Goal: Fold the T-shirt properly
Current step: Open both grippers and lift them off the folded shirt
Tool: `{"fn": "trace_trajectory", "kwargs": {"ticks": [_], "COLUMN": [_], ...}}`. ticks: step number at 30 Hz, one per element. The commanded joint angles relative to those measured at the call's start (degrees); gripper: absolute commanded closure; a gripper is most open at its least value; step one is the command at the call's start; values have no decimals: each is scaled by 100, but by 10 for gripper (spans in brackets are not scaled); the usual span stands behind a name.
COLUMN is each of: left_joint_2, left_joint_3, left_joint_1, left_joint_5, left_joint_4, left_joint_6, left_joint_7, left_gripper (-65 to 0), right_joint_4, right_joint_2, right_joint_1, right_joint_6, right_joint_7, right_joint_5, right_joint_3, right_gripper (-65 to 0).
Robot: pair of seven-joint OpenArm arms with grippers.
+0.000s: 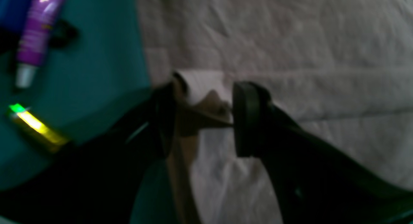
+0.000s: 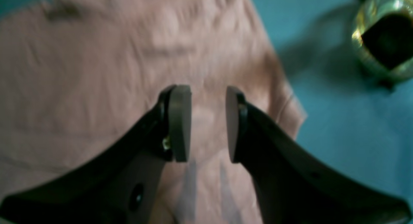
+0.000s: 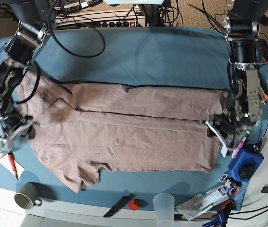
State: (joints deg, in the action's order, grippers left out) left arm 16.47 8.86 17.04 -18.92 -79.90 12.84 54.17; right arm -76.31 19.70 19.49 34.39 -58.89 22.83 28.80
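The mauve-brown T-shirt (image 3: 134, 132) lies spread flat and wrinkled across the teal table cloth (image 3: 148, 56), with its sleeves to the left and its hem to the right. My left gripper (image 1: 203, 120) is at the hem's edge (image 3: 217, 130). Its jaws stand apart, with a raised, rolled fold of the shirt (image 1: 290, 40) between them. My right gripper (image 2: 208, 124) hovers open and empty over the shirt (image 2: 80, 72) near a sleeve edge, at the left in the base view (image 3: 22, 128).
A purple tube (image 1: 35, 33) and a yellow-green object (image 1: 35, 124) lie on the cloth beside the hem. A shiny mug (image 2: 384, 40) stands near the sleeve. The mug (image 3: 27, 195), a clear cup (image 3: 163, 204), a black tool (image 3: 117, 205) and a blue box (image 3: 247, 165) line the front edge.
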Motion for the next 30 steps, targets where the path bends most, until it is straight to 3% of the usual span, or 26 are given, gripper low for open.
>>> {"fn": "trace_trajectory", "kwargs": {"ticks": [1, 11, 13, 16, 22, 30], "left_joint_2": [74, 278, 337, 420, 496, 466], "left_joint_3": [33, 352, 636, 1084, 1797, 1967], "left_joint_1": [216, 223, 138, -92, -763, -1154], "left_joint_5": [-59, -107, -455, -1023, -1917, -2146], "left_joint_4": [-203, -376, -376, -376, -415, -553], "left_joint_6": [0, -103, -94, 219, 656, 706], "left_joint_7": [83, 1084, 1130, 1298, 1401, 1403], "left_gripper": [-295, -295, -294, -295, -295, -295], "right_joint_4": [-221, -800, -903, -1045, -1080, -1080], "right_joint_2": [131, 127, 131, 127, 127, 127], "right_joint_1": [181, 116, 92, -4, -374, -1158], "right_joint_6": [48, 42, 42, 24, 11, 37], "right_joint_7": [-15, -542, -710, -802, -1010, -1239], "right_joint_5": [155, 179, 181, 184, 927, 1543], "right_joint_3": [17, 20, 24, 179, 1058, 2223], "right_gripper": [-189, -189, -188, -188, -188, -188]}}
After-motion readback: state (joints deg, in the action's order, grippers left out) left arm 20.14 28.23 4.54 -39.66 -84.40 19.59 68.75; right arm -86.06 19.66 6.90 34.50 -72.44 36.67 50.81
